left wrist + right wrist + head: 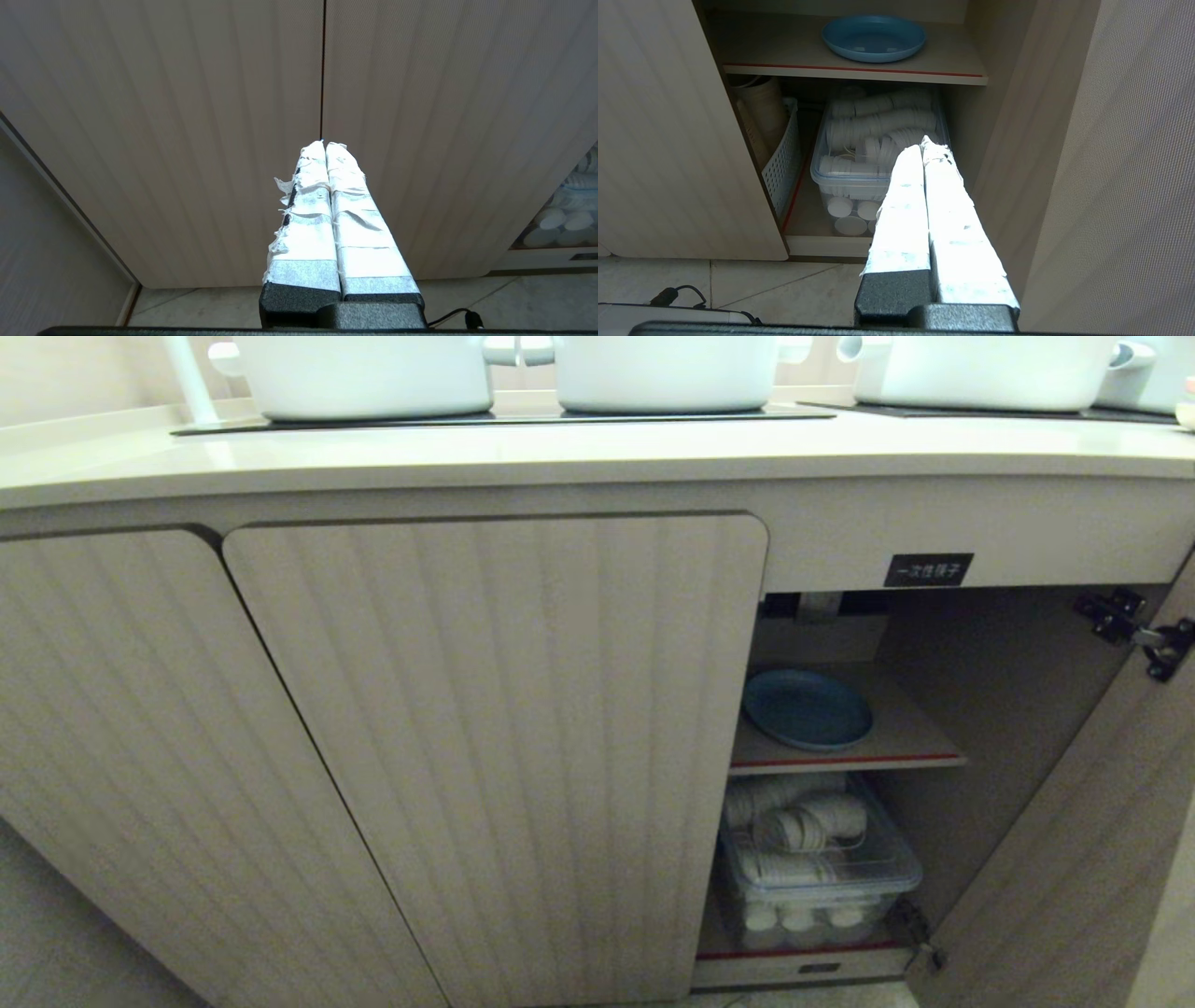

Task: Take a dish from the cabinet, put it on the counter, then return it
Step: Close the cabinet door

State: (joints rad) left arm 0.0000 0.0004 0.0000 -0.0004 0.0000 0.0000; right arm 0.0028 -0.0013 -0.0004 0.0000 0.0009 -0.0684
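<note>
Cabinet [495, 728] standing open on its right side – dish [808, 709] lying on the inner shelf [910, 747]; I am holding both left fingers [313, 205] and right fingers [906, 196] pressed together, empty.

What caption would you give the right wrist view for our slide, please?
Shut right gripper faces the open cabinet; blue dish on its inner shelf.

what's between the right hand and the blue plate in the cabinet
Nothing visible. The cabinet door on that side is swung open, and the blue plate lies alone on the inner shelf. The right hand is shut, low, outside the opening, in front of the clear bin of white cups under the shelf.
</note>
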